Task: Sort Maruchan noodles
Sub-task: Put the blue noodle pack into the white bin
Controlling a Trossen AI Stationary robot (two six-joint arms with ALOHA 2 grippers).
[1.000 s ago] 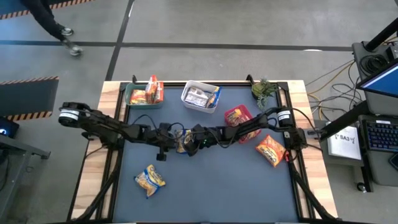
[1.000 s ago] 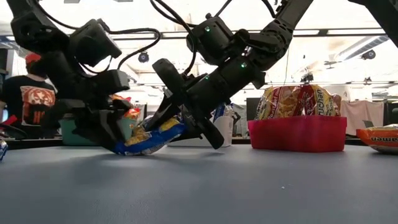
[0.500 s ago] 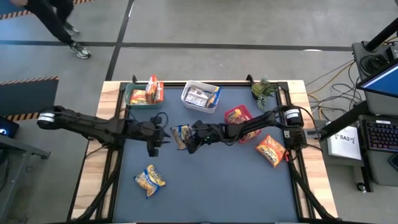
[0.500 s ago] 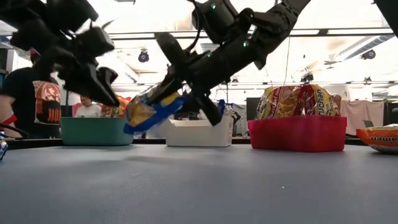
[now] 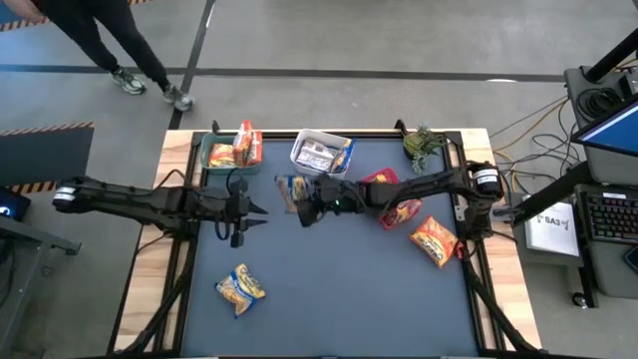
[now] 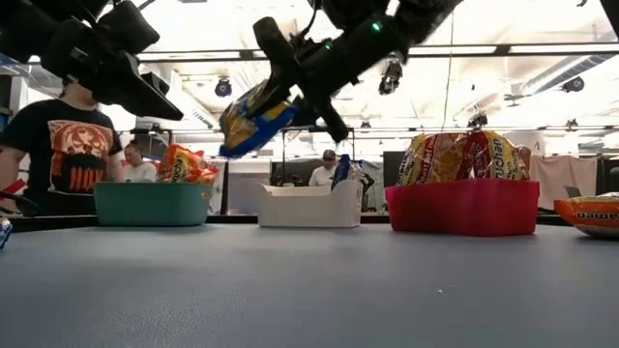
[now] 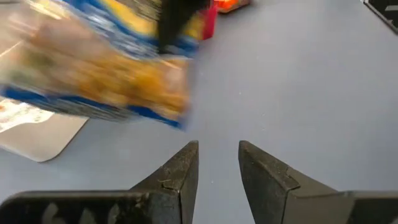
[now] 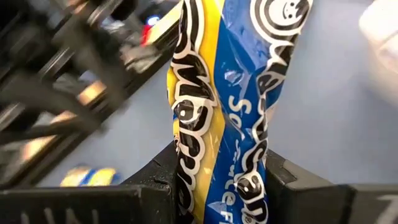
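The right gripper (image 5: 296, 195) is clamped on a blue-and-yellow noodle packet (image 5: 290, 190), which stands out past the fingertips and is lifted clear of the table (image 5: 339, 289). In the high view the packet hangs just in front of the white bin (image 5: 321, 155), toward the side of the green bin (image 5: 213, 157). In the low view the same packet (image 6: 253, 117) hangs tilted, above the rim of the white bin (image 6: 308, 206). The right wrist view shows the packet (image 8: 230, 106) pinched upright between the two dark fingers (image 8: 155, 180).

The left gripper (image 5: 255, 210) hovers above the table, in front of the white bin and on its green-bin side, apart from the held packet. Its jaws stand narrowly apart with nothing between them, as the left wrist view (image 7: 217, 165) shows.

Other packets:
- One orange-yellow packet (image 5: 240, 287) lies flat on the table, well in front of the white bin.
- One orange packet (image 5: 434, 240) lies on the table beyond the red bin (image 5: 382, 186) as seen from the white bin.
- Orange packets (image 5: 239, 146) stand in the green bin.
- Silver and blue packets (image 5: 324, 154) lie in the white bin.
- Red packets (image 6: 464, 157) stand in the red bin.
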